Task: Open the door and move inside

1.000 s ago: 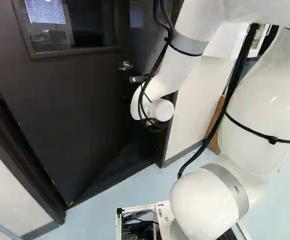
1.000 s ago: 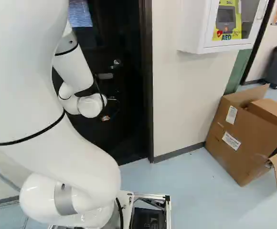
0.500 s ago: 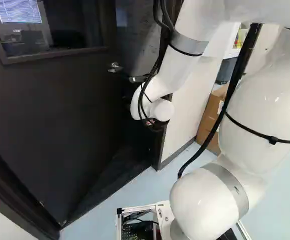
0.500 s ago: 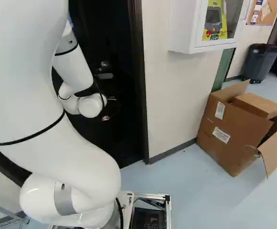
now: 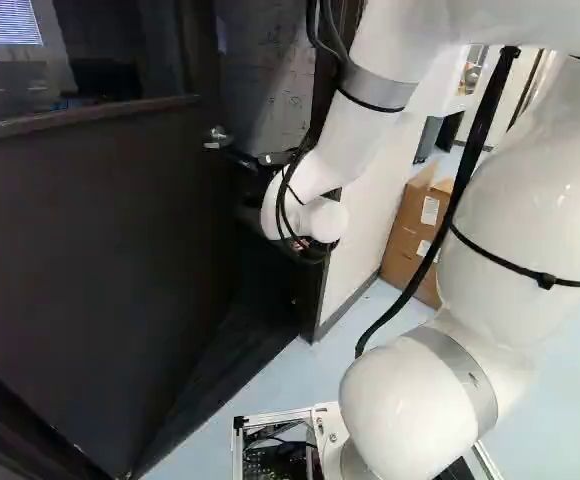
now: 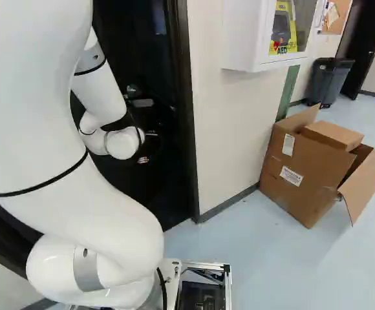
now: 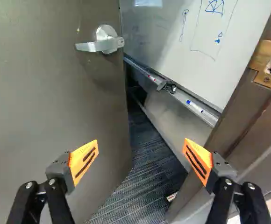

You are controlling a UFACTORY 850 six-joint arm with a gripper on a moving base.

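Wrist view, live: pointing the gripper (image 6: 143, 159), spread wide open, right at the gap between the ajar door (image 7: 42, 107) and its frame (image 7: 229, 126), with the lever handle (image 7: 105, 45) ahead too!

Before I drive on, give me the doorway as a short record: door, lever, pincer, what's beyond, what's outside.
door: dark, with a window; ajar
lever handle: silver, on the door near its free edge
door frame: across the gap from the door, brass strike plate in it
pincer: open, gripping nothing, facing the gap
beyond: whiteboard with a marker on its tray; dark carpet
outside: open cardboard box on the floor, at the right of the right base view
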